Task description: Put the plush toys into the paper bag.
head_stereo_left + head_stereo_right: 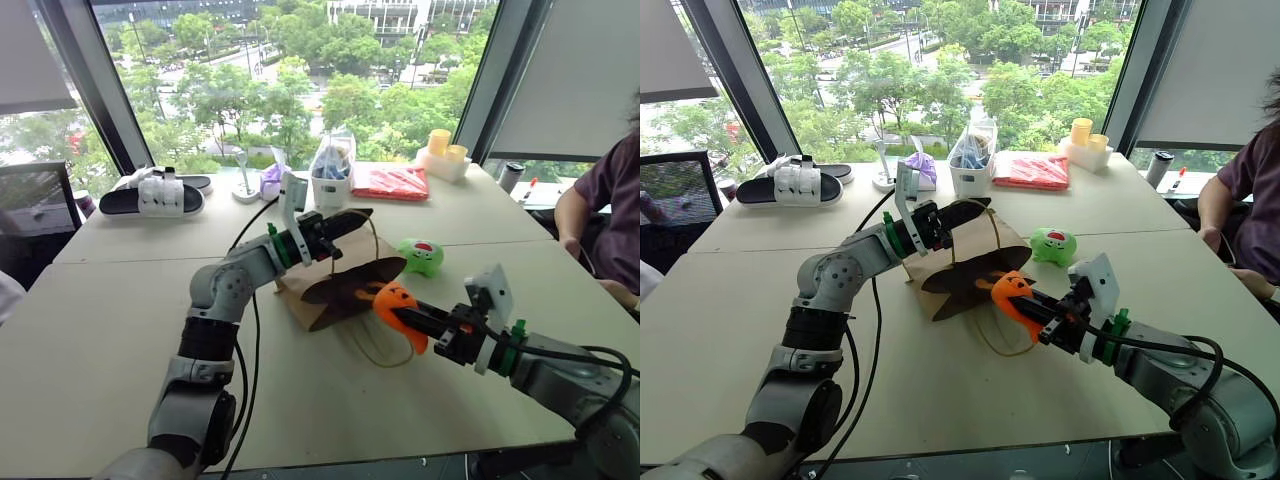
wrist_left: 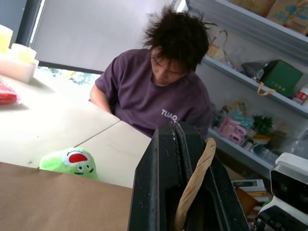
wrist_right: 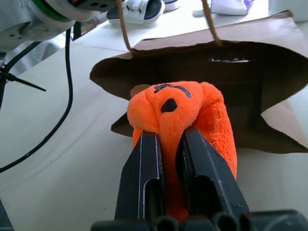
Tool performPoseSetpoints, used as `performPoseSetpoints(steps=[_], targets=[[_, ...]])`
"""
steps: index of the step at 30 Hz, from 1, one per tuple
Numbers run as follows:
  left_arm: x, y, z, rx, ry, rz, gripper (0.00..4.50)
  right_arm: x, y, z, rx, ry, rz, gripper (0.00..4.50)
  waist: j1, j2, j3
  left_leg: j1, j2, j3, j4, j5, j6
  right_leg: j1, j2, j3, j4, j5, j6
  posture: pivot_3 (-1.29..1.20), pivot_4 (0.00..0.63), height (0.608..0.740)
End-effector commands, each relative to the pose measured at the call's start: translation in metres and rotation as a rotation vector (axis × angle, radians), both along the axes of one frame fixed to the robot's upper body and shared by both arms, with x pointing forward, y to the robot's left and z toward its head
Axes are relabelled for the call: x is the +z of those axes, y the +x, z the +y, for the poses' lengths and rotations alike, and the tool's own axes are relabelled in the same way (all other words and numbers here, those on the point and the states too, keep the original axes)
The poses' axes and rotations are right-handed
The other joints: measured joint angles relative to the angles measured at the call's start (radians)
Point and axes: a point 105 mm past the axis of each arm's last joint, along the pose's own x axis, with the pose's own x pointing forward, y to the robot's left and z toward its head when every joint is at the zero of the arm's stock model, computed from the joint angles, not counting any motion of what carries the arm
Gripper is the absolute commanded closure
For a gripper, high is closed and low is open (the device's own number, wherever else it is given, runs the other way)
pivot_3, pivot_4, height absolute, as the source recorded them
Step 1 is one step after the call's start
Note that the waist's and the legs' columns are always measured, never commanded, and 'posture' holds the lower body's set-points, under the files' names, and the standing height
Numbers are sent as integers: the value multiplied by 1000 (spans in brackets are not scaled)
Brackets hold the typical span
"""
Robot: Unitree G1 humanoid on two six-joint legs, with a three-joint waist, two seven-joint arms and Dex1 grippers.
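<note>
Two plush toys to bag, and neither is inside yet — that is how I judge the count.

From the head views: my right jaws (image 1: 418, 322) are clamped on the orange toy (image 1: 396, 303), holding it off the table (image 1: 100, 330) just in front of the paper bag (image 1: 345, 283), whose dark mouth faces them. My left jaws (image 1: 352, 216) are pinched shut on one cord handle (image 1: 992, 215) above the bag, lifting its upper edge so the mouth gapes. The green toy (image 1: 421, 256) sits on the table beyond my right jaws, just past the bag's far side, touched by neither arm. Further back stands a white box (image 1: 331, 186) with a clear plastic bag in it, well away from both jaws.

From the left wrist: my left jaws are closed tight, with the tan cord running up between them. Below lies the brown top edge of the bag, and over that edge the green toy peeks, red-and-white patch up. A person in a purple shirt (image 2: 156, 98) sits beyond the table.

From the right wrist: the two black fingers (image 3: 144, 175) squeeze a fold of the orange toy, its dark eye showing above them. Straight ahead the bag's mouth is open; what I can see of the inside is shadowed, with nothing in it.

Left to do, as I reckon: push the orange one in and release, then fetch the green one.
</note>
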Motion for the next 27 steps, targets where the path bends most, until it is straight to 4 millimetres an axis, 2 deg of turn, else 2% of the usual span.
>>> performPoseSetpoints(steps=[1,9,14,18,23,27], targets=[[22,-13,-4,-45,-37,-79,4500,-6,19,13,-21,-40,-8,4483,-3,0,0,0,0,0,0,0,0,0,0,0,0,0,0,0,150,740],[26,-24,-1,-80,-64,-65,4500,-26,67,31,-85,-144,-36,4483,-2,0,0,-2,0,0,0,0,-1,-3,0,0,1,0,0,0,150,740],[27,-16,5,-31,-90,-29,4500,-16,86,45,-98,-121,-96,4483,-4,0,0,-2,0,0,-1,1,-3,-4,0,0,1,0,0,0,150,740],[28,-8,11,19,-118,1,4500,-14,85,51,-75,-127,-121,2679,-3,0,0,-3,0,0,-1,4,-7,-5,0,0,1,0,0,0,150,740],[27,0,13,71,-127,19,4500,-8,72,47,-51,-128,-150,75,-2,0,0,-3,0,0,-1,4,-7,-5,0,0,1,0,0,0,150,740],[26,6,13,96,-129,26,4500,5,45,35,-5,-92,-164,75,-1,0,0,-3,0,0,-1,4,-7,-5,0,0,1,0,0,0,150,740]])
